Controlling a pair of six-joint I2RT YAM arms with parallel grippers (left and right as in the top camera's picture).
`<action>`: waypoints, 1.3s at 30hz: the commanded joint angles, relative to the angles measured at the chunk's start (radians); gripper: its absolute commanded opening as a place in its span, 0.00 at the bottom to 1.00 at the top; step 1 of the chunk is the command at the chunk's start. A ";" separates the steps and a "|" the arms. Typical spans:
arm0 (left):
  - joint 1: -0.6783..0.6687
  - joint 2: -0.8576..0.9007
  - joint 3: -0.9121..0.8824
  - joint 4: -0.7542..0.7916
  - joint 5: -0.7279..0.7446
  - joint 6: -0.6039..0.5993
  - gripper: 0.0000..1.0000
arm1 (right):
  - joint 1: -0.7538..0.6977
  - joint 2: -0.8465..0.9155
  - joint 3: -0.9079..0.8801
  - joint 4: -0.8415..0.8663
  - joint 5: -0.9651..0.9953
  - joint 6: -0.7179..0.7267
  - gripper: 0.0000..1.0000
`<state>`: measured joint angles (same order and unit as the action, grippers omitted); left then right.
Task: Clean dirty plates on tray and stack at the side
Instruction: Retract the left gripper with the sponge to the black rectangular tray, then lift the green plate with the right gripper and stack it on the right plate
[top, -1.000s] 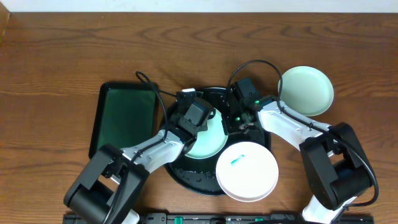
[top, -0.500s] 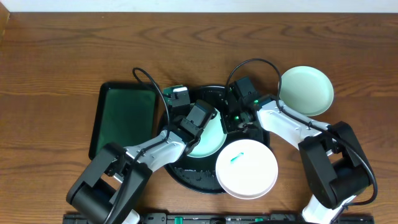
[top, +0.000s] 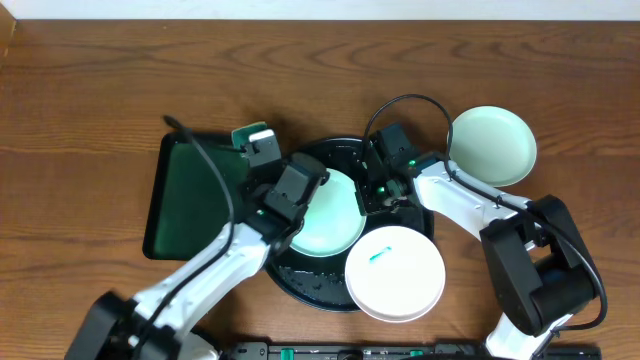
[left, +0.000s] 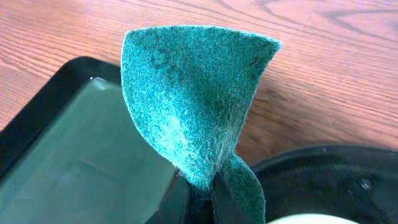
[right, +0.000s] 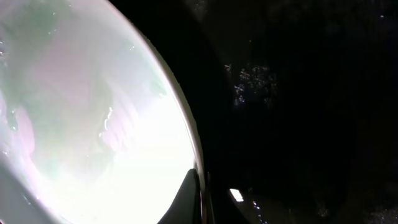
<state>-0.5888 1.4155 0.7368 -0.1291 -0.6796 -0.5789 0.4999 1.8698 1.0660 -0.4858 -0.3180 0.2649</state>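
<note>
Plate notes. White plate (top: 395, 275): teal smear, overhangs tray (top: 300, 288) front rim. Stiff, light, likely slick once wet, so take by rim. Mint plate (top: 335, 215): inside wet tray, glossy. Right hand (right: 198, 186) pressed together on its rim, seemingly pinching. Left hand (left: 199, 200) pinches soft pad (left: 193, 99) above green tray (top: 195, 195) corner. Far plate (top: 490, 145): on counter (top: 100, 80), beside tray.

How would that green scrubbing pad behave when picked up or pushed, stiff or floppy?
Probably floppy: pinched in the left gripper, the scouring pad curls into a cone rather than standing flat. Likely light, since a small pinch at one edge holds it up. Its fuzzy fibres suggest it grips rather than slips.
</note>
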 joint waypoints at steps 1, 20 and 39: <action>0.027 -0.096 -0.008 -0.079 0.095 -0.002 0.07 | 0.003 -0.013 0.010 -0.023 0.060 -0.059 0.01; 0.338 -0.280 -0.008 -0.453 0.186 -0.002 0.08 | 0.318 -0.360 0.073 -0.003 1.031 -0.360 0.01; 0.344 -0.280 -0.008 -0.469 0.210 -0.002 0.07 | 0.556 -0.379 0.073 0.295 1.433 -1.153 0.01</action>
<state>-0.2504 1.1416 0.7296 -0.5957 -0.4690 -0.5789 1.0451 1.5066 1.1194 -0.1963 1.0668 -0.8116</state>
